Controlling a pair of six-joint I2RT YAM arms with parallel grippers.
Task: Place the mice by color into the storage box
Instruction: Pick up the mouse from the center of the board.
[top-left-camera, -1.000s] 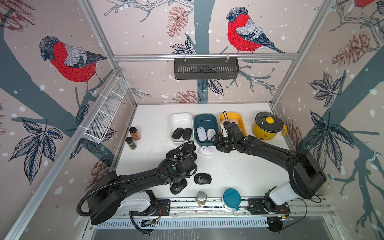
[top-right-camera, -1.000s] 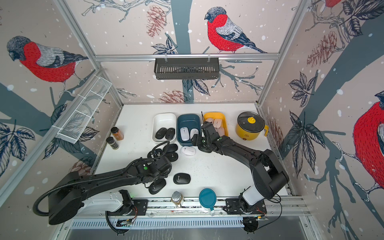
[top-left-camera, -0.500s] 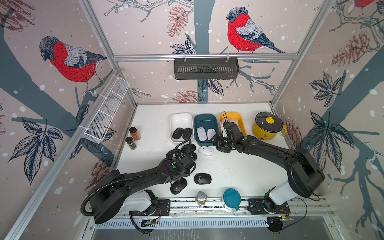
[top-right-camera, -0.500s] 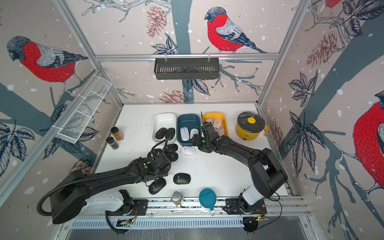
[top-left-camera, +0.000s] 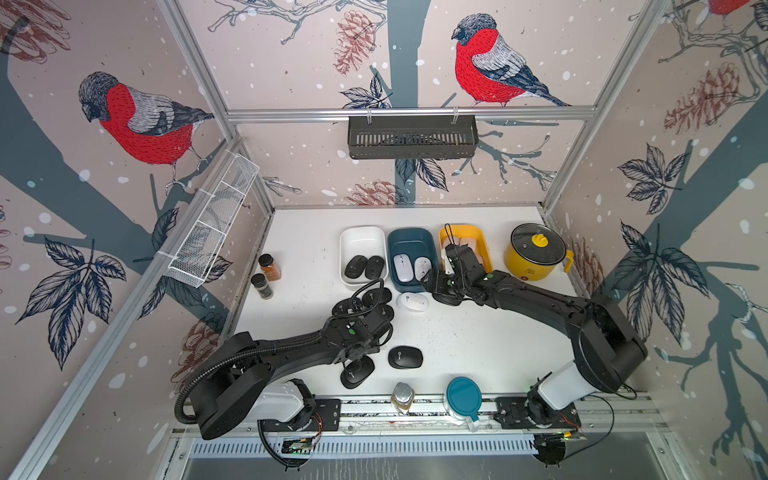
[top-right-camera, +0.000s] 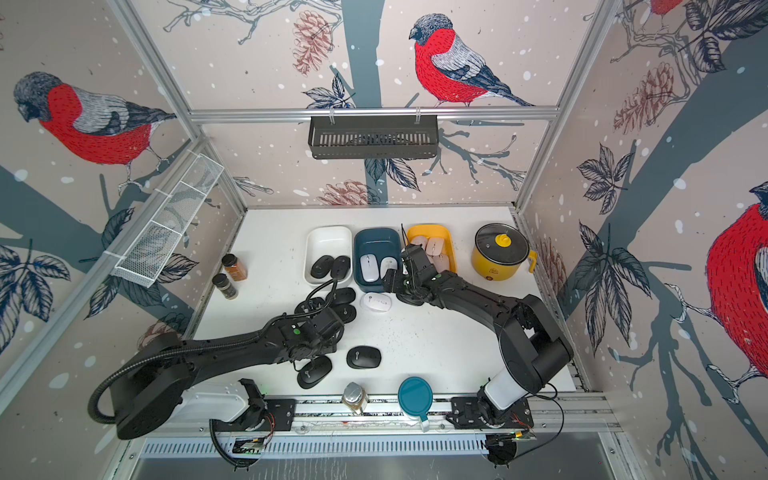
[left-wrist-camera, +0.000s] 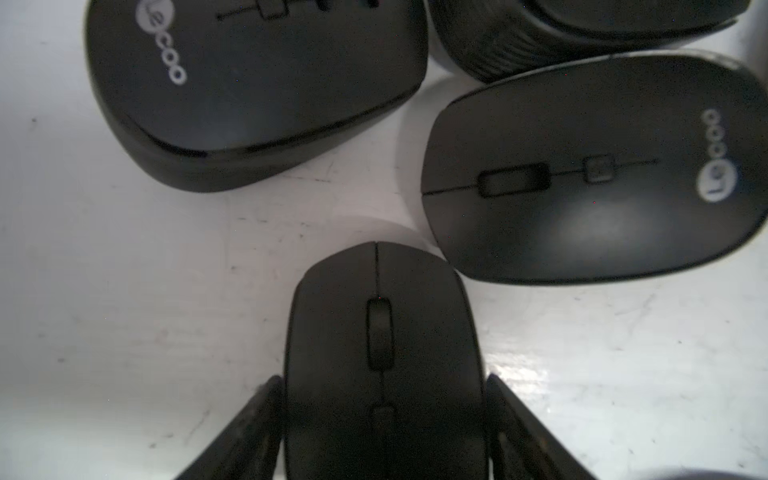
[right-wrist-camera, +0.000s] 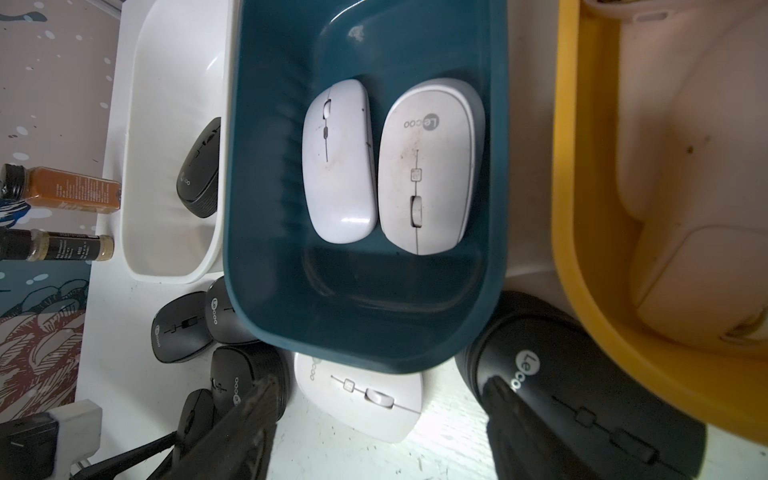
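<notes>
Sorting stands partway: black pair (top-left-camera: 365, 266) in white bin (top-left-camera: 361, 233), white pair (top-left-camera: 411, 266) in blue bin (top-left-camera: 409, 236), pinks (top-right-camera: 432, 246) in yellow bin (top-left-camera: 478, 237) (others (top-left-camera: 405, 357) lie loose). Left gripper (left-wrist-camera: 383, 382) brackets a black mouse (left-wrist-camera: 382, 291), clamp unclear; right gripper (right-wrist-camera: 380, 386) gapes.

Both top views are bright, sharp and evenly lit from above, with straight lines staying straight toward the edges. Soft shadows fall on the white desk (top-left-camera: 457, 332). In the left wrist view the black mouse (left-wrist-camera: 384, 353) looks blurred, beside desk glare.
</notes>
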